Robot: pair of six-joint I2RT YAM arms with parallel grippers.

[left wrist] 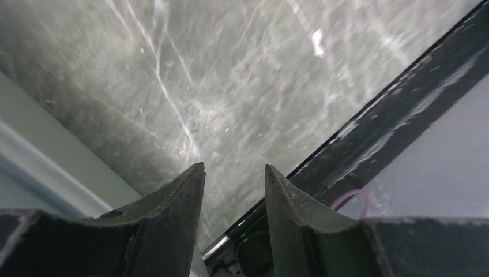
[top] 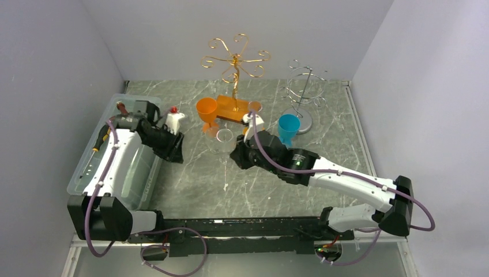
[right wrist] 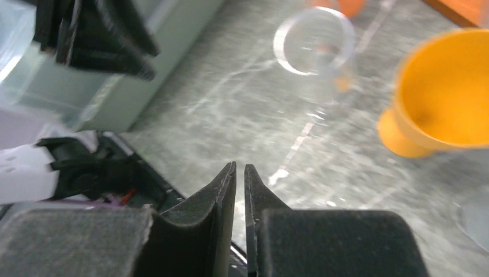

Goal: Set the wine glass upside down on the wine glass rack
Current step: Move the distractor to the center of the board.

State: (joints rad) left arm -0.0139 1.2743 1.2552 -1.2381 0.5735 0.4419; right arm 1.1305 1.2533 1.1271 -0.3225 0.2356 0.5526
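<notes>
A clear wine glass (top: 223, 140) stands upright on the marble table, just in front of an orange glass (top: 206, 109). In the right wrist view the clear wine glass's rim (right wrist: 314, 40) shows ahead, with a yellow glass (right wrist: 444, 98) to its right. My right gripper (top: 237, 156) hangs close beside the clear glass's right side, not touching it; its jaws (right wrist: 240, 166) stand a narrow slit apart with nothing between them. My left gripper (top: 173, 151) is left of the glass, open and empty (left wrist: 234, 167). The gold wine glass rack (top: 235, 63) rises behind on a wooden base.
A silver wire rack (top: 303, 92) stands at the back right with a blue cup (top: 288, 127) in front of it. A clear plastic bin (top: 95, 164) lies along the left edge under the left arm. Grey walls close in three sides.
</notes>
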